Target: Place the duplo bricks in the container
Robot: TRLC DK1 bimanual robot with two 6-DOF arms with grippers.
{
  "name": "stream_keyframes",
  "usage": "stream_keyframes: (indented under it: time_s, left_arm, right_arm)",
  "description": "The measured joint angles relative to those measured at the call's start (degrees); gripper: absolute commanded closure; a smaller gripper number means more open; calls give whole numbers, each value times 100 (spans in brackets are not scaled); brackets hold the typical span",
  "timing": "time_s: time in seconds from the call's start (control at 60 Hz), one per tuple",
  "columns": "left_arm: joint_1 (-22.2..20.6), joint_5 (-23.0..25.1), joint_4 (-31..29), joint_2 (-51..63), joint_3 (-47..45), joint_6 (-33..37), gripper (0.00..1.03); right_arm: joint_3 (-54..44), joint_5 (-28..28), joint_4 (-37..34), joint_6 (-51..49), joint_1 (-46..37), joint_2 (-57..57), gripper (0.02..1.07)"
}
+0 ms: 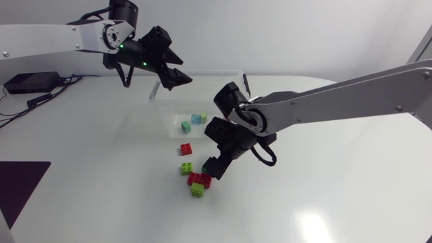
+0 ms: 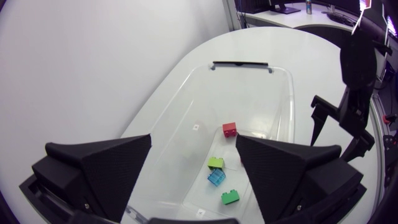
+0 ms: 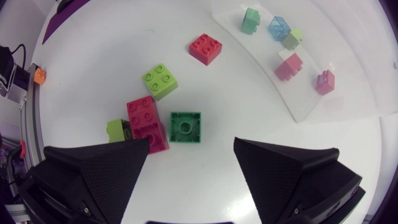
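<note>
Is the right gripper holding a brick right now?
No, the right wrist view shows the right gripper open, with the dark green brick lying on the table just ahead of it, untouched.

Your left arm (image 1: 47, 37): silver-grey links, black joints, green lights | your right arm (image 1: 337, 98): same grey, black cable loop at wrist | left end effector (image 2: 193, 138), right end effector (image 3: 191, 142): matte black stippled wedges

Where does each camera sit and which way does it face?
Head: fixed above the table, looking down on container, loose bricks, left arm, right arm.
Left wrist: on left arm, looking into container; shows left gripper, open, and right arm beyond.
Right wrist: on right arm, looking down at loose bricks; shows right gripper, open.
Shared: all three show the container.
</note>
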Motion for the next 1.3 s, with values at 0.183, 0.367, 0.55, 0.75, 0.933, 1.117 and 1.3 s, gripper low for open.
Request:
stream_keyframes:
  time_s: [0.183, 0.367, 0.55, 0.75, 0.933, 1.117, 1.3]
  left_arm:
    - [2, 0, 7, -772, -466, 0, 5]
    - [39, 2, 2, -1493, -1143, 0, 5]
    - [190, 2, 4, -2162, -1768, 2, 5]
    - [278, 72, 4, -2903, -2476, 4, 5]
    - [291, 133, 48, -3482, -3130, 4, 5]
    - [295, 160, 48, -3792, -3504, 17, 5]
    - [302, 175, 48, -3906, -3661, 48, 5]
  right_arm:
    - [345, 74, -28, -2, 0, 264, 9]
    - [636, 116, -186, -42, 7, 573, 10]
    - [841, 136, -326, -42, 35, 772, 10]
    - [992, 155, -435, -42, 96, 839, 10]
    - [1001, 157, -476, -42, 107, 992, 10]
    - [1003, 160, -485, -42, 107, 1097, 14]
    - [1012, 160, -564, -42, 105, 1113, 52]
